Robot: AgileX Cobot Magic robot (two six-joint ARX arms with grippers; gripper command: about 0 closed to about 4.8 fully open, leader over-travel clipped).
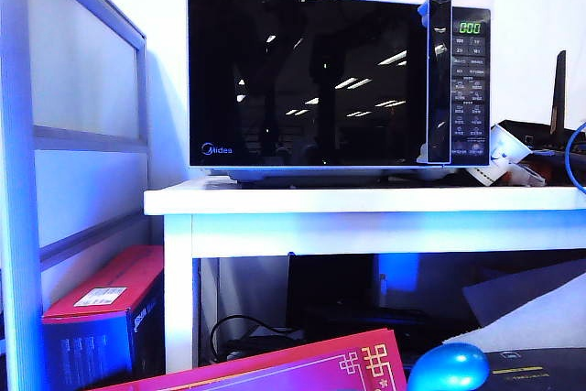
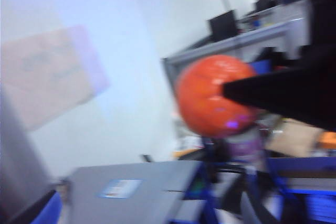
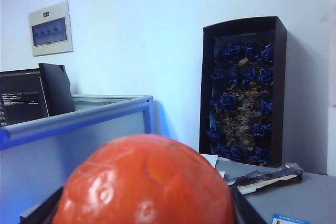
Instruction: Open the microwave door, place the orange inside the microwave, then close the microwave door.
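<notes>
The boxy black Midea microwave point(image 1: 339, 80) is parked on a white table point(image 1: 366, 200) against a pale wall, its glossy black glass door point(image 1: 307, 80) shut. The small round orange point(image 3: 147, 182) is held up by the right gripper point(image 3: 147, 220), dark fingers hugging both sides, near a grey-blue office partition point(image 3: 79, 124). A dark finger of the left gripper point(image 2: 231, 90) is seen at the fruit; the gripper is wide open.

"Midea" logo point(image 1: 218, 148) on microwave door point(image 1: 307, 80); green display point(image 1: 470, 28) reads "0:00".
</notes>
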